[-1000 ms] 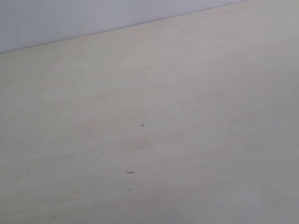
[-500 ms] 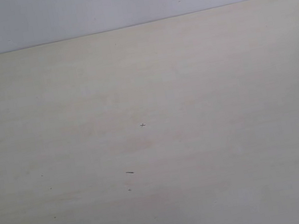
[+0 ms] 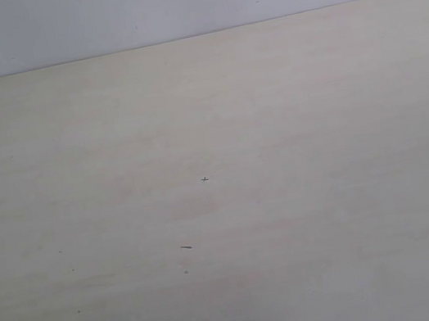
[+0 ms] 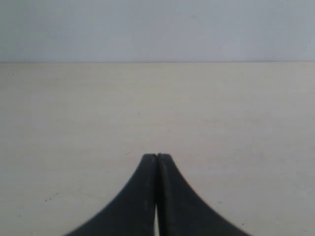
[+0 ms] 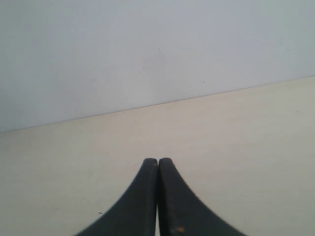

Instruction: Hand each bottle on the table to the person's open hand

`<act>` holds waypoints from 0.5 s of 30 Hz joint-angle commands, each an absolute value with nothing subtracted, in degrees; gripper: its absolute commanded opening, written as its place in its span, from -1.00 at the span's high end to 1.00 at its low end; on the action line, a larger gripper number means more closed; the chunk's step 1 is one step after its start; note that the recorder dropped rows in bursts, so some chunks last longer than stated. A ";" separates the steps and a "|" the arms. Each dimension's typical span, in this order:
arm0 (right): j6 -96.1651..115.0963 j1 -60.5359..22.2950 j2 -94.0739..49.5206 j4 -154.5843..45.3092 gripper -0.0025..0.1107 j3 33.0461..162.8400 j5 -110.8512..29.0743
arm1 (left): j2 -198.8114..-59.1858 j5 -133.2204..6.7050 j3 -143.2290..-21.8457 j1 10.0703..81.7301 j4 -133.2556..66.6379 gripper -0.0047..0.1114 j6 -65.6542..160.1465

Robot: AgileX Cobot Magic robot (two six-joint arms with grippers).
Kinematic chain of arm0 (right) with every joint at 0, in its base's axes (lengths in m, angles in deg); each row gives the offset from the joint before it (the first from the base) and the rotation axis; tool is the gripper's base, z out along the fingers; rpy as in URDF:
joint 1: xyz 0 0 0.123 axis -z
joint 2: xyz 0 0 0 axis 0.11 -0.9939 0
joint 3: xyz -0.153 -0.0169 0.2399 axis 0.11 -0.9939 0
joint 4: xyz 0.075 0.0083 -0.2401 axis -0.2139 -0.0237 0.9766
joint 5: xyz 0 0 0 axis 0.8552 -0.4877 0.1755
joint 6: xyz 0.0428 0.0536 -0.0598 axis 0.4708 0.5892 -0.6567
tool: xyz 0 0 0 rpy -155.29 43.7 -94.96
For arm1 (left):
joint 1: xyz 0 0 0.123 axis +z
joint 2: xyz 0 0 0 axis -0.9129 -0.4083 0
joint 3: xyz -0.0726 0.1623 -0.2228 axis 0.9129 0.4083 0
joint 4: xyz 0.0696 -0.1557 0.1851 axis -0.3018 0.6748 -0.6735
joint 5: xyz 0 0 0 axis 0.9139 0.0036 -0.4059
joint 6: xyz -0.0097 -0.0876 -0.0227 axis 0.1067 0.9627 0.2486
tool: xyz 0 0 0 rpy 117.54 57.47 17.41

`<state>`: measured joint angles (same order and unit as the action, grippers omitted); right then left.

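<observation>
The left gripper (image 4: 157, 156) has its jaws pressed together; the right gripper (image 5: 157, 160) has its jaws pressed together too; the pale counter (image 3: 304, 194) spreads beneath and ahead of both, reaching a grey wall (image 3: 170, 2).

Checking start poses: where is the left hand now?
Only in its wrist view: the left hand, shut, over the table, pointing toward its far edge.

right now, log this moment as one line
left gripper: shut, empty | right gripper: shut, empty | pale beige wood-grain table: no bottles in view
</observation>
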<state>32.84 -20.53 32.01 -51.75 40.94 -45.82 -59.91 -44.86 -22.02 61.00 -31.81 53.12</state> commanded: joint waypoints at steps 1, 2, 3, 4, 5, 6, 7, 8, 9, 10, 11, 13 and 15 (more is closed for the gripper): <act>32.74 -20.37 32.29 -51.62 0.96 40.84 -45.07 | -59.60 -44.98 -21.85 61.22 -31.84 0.92 53.39; 32.74 -20.37 32.29 -51.62 0.96 40.84 -45.07 | -59.60 -44.98 -21.85 61.22 -31.84 0.92 53.39; 32.74 -20.37 32.29 -51.62 0.96 40.84 -45.07 | -59.60 -44.98 -21.85 61.22 -31.84 0.92 53.39; 32.74 -20.37 32.29 -51.62 0.96 40.84 -45.07 | -59.60 -44.98 -21.85 61.22 -31.84 0.92 53.39; 32.74 -20.37 32.29 -51.62 0.96 40.84 -45.07 | -59.60 -44.98 -21.85 61.22 -31.84 0.92 53.39; 32.74 -20.37 32.29 -51.62 0.96 40.84 -45.07 | -59.60 -44.98 -21.85 61.22 -31.84 0.92 53.39; 32.74 -20.37 32.29 -51.62 0.96 40.84 -45.07 | -59.60 -44.98 -21.85 61.22 -31.84 0.92 53.39; 32.74 -20.37 32.29 -51.62 0.96 40.84 -45.07 | -59.60 -44.98 -21.85 61.22 -31.84 0.92 53.39; 32.74 -20.37 32.29 -51.62 0.96 40.84 -45.07 | -60.30 -44.98 -21.85 61.25 -31.84 0.92 53.39; 32.74 -20.37 32.29 -51.62 0.96 40.84 -45.07 | -60.30 -44.98 -21.85 61.25 -31.84 0.92 53.39; 32.74 -20.37 32.29 -51.62 0.96 40.84 -45.07 | -60.30 -44.98 -21.85 61.25 -31.84 0.92 53.39; 32.74 -20.37 32.29 -51.62 0.96 40.84 -45.07 | -60.30 -44.98 -21.85 61.25 -31.84 0.92 53.39; 32.74 -20.37 32.29 -51.62 0.96 40.84 -45.07 | -60.30 -44.98 -21.85 61.25 -31.84 0.92 53.39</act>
<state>32.84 -20.53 32.01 -51.75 40.94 -45.82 -59.91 -44.76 -22.02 61.00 -31.81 53.12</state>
